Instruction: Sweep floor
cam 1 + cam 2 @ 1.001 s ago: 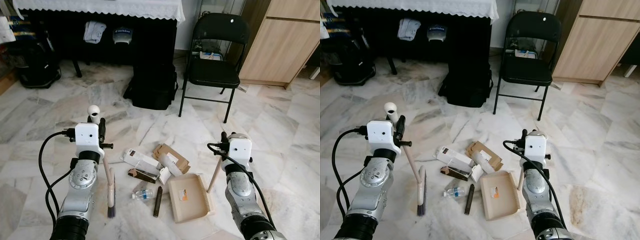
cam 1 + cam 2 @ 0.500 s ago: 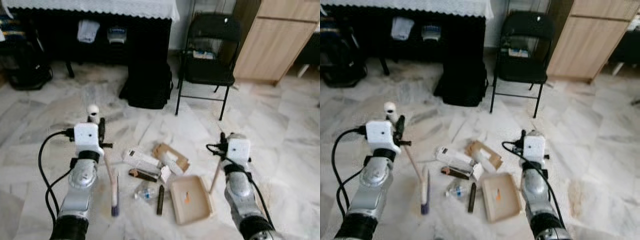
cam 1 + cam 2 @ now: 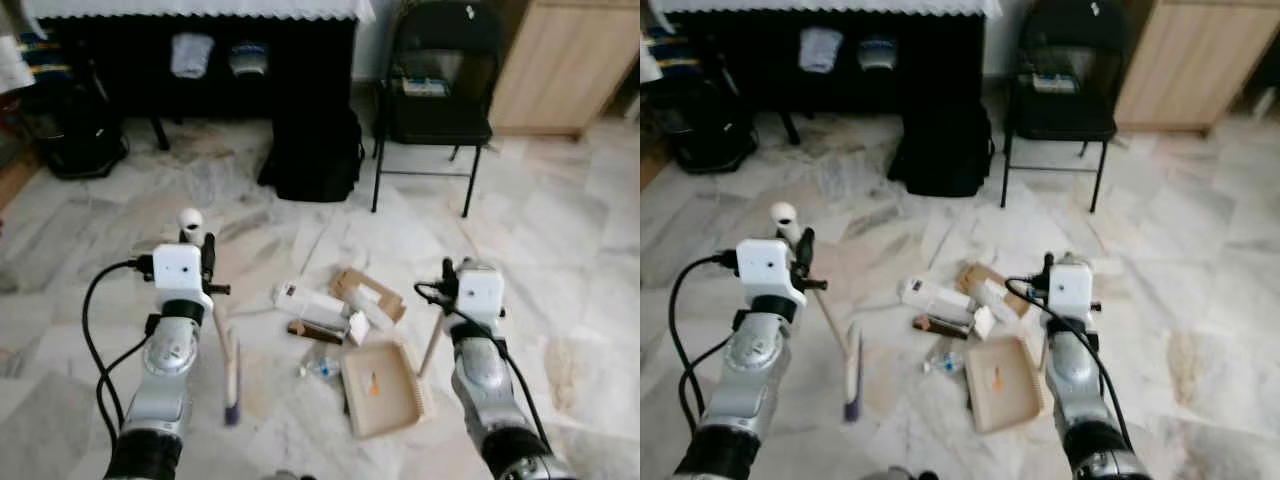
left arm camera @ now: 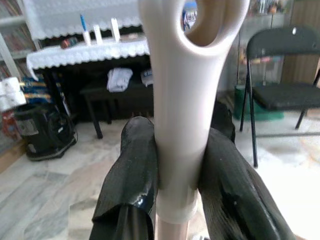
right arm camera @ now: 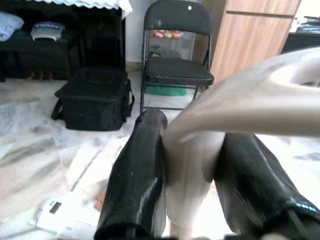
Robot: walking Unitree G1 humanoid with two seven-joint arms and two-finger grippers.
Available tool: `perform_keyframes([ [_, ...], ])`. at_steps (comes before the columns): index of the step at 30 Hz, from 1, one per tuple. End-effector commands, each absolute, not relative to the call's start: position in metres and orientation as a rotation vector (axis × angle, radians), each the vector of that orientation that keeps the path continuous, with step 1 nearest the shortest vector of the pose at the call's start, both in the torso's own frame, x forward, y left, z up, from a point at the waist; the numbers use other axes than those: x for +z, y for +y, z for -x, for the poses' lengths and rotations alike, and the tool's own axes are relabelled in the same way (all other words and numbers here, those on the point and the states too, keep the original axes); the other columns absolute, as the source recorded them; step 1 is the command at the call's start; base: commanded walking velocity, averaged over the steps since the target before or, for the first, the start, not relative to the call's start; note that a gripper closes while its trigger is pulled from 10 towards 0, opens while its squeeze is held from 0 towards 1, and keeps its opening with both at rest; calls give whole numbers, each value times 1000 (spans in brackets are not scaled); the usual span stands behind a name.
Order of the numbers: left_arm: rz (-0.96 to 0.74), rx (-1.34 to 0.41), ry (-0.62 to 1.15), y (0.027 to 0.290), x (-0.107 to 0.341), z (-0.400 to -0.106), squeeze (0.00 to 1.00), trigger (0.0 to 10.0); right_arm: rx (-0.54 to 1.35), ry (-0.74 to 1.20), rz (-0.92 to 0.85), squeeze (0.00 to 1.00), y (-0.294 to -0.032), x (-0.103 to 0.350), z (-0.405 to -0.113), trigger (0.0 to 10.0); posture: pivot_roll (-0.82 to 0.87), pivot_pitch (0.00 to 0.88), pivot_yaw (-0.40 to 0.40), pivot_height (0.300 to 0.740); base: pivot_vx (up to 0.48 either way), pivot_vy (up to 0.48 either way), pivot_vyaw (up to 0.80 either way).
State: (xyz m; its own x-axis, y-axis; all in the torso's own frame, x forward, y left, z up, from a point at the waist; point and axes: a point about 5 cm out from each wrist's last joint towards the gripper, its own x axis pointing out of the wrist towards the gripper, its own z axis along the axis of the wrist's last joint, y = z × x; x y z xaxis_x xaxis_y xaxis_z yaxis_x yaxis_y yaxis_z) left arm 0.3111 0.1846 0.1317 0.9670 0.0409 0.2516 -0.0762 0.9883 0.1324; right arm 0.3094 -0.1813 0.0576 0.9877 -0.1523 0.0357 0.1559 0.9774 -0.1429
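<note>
My left gripper [image 4: 180,165] is shut on the cream broom handle [image 4: 182,100], just below its hanging loop. The broom head [image 3: 232,385] rests on the marble floor to the left of the litter. My right gripper [image 5: 192,170] is shut on the cream dustpan handle [image 5: 235,100]. The beige dustpan [image 3: 385,388] lies flat on the floor right of the litter. The litter is a white box [image 3: 310,300], an open cardboard box [image 3: 370,293], a brown bar [image 3: 315,330] and a small plastic bottle [image 3: 320,367] against the pan's left edge.
A black bag [image 3: 315,155] and a black folding chair [image 3: 440,90] stand beyond the litter. A dark piano with a lace cover [image 3: 200,40] fills the back left, with a black vacuum [image 3: 75,130] beside it. A wooden cabinet [image 3: 565,65] is at the back right.
The whole view has shifted and tilted down. The dustpan now sits closer to the bottle and the dark stick. The litter lies as it did, and both grips are unchanged.
</note>
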Motion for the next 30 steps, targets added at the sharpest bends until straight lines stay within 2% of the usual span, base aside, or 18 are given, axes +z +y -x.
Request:
perform_keyframes([
  [1, -139, 48, -279, 181, 136, -311, 0, 10000, -175, -53, 156, 0, -185, 63, -310, 10000, 85, 61, -5, 740, 0, 0, 0],
  [19, -160, 18, -268, 177, 133, -311, 0, 10000, -258, -18, 171, 0, -200, 55, -302, 10000, 84, 45, 5, 740, 0, 0, 0],
  [30, -168, 17, -262, 178, 133, -311, 0, 10000, -276, 6, 175, 0, -202, 49, -296, 10000, 89, 51, 6, 740, 0, -260, 0],
])
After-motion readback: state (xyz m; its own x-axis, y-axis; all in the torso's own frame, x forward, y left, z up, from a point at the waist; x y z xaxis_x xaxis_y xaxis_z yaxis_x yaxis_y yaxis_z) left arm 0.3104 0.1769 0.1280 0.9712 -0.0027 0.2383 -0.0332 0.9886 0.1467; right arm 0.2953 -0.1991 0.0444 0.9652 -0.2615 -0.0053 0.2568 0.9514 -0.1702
